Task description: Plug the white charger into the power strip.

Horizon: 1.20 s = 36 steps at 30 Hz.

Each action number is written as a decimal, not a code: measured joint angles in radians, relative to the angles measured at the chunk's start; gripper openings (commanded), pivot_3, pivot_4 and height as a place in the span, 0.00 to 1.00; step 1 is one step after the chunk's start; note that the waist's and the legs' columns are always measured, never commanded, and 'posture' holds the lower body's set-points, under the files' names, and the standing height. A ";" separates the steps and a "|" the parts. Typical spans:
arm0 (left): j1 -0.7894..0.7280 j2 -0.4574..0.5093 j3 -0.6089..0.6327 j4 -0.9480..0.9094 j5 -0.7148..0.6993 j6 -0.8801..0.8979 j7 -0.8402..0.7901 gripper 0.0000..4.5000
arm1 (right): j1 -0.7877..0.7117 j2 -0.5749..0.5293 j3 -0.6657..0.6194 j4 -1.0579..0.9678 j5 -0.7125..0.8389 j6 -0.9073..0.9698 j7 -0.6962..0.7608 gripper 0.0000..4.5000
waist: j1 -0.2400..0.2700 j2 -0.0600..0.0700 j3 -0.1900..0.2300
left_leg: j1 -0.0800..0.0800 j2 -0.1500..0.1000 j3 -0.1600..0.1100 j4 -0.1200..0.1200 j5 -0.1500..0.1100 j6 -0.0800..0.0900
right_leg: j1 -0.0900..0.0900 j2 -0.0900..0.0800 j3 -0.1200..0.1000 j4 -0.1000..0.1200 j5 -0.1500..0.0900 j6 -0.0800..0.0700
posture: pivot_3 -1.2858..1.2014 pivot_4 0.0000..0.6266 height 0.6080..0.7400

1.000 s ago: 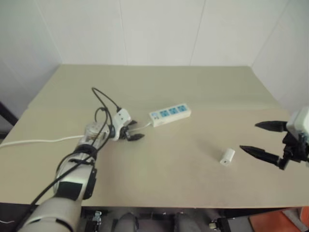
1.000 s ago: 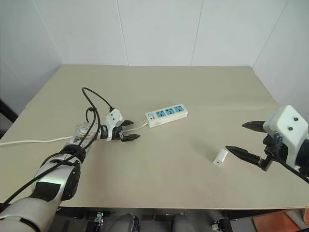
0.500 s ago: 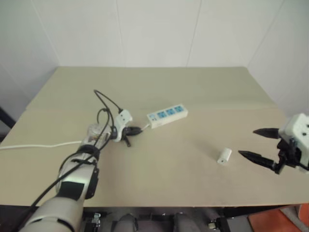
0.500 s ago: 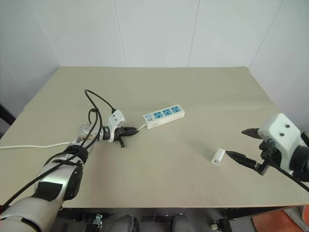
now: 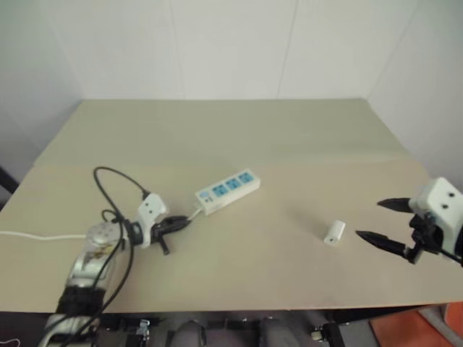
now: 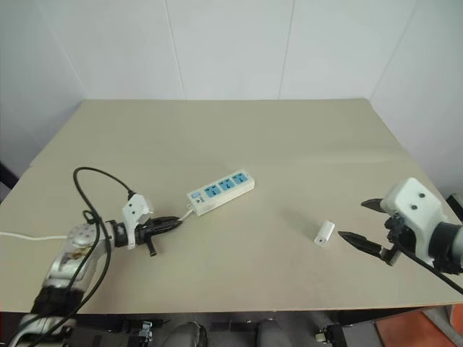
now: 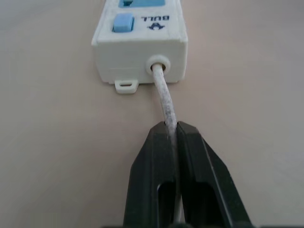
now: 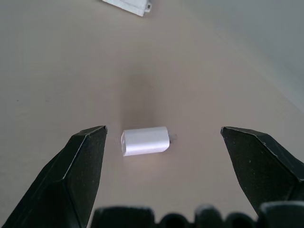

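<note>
In my left wrist view the strip (image 7: 140,42) runs off the frame past its blue switch, so I see only a sliver of its nearest socket there. My left fingers (image 7: 152,180) cover the cord (image 7: 164,99) where they pinch it, and I cannot follow it beyond them. From my head the cord leaves the table's (image 5: 289,130) left edge and its far end is out of frame. The charger (image 8: 145,140) is too small from my head to make out its prongs; my right wrist view shows only a faint stub at one end.
</note>
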 measured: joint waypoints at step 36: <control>-0.358 -0.209 0.039 0.803 -0.105 -0.600 -0.258 0.99 | 0.022 0.021 0.028 -0.036 -0.042 -0.037 -0.045 1.00 | 0.017 0.000 0.000 | -0.003 0.000 0.000 -0.002 0.000 0.000 | 0.000 0.000 -0.001 -0.006 0.002 -0.003 | 0.52 0.24 1.00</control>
